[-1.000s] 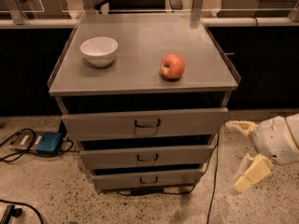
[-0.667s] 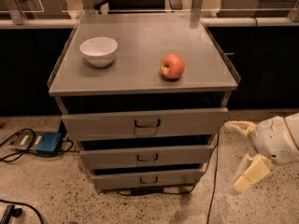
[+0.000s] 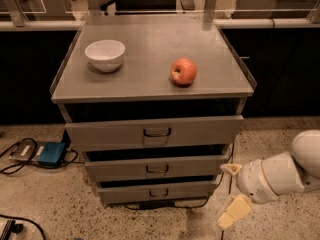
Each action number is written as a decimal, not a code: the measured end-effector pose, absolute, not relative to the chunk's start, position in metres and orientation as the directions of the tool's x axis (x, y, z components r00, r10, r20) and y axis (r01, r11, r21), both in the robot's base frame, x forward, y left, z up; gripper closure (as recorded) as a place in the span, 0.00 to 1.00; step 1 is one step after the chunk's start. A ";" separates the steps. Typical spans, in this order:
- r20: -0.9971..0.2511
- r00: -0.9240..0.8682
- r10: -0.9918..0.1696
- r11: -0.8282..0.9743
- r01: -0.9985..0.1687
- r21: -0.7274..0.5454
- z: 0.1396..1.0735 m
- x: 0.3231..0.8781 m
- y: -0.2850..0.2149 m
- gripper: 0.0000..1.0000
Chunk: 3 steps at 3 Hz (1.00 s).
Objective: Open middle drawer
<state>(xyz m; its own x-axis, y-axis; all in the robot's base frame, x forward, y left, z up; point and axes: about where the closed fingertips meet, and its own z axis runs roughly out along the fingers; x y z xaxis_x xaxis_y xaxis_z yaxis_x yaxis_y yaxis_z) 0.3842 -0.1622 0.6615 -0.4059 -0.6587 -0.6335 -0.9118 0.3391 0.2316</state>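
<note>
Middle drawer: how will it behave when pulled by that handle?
Likely rigid: the middle drawer looks like flat grey metal. Probably slides straight, as its loop handle sits centred. That small handle may slip from the tool, open, low right of the drawer, touching nothing.
</note>
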 end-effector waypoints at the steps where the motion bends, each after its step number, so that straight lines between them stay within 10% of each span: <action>1: -0.603 -0.459 -0.652 0.381 -0.887 0.263 0.610 0.382 -0.157 0.00; 3: -0.608 -0.434 -0.665 0.437 -0.886 0.154 0.581 0.417 -0.163 0.00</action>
<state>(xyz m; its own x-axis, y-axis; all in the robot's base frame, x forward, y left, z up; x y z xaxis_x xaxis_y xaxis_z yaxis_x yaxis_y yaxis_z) 0.4172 -0.1632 0.5807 -0.4340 -0.6651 -0.6077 -0.8860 0.4372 0.1544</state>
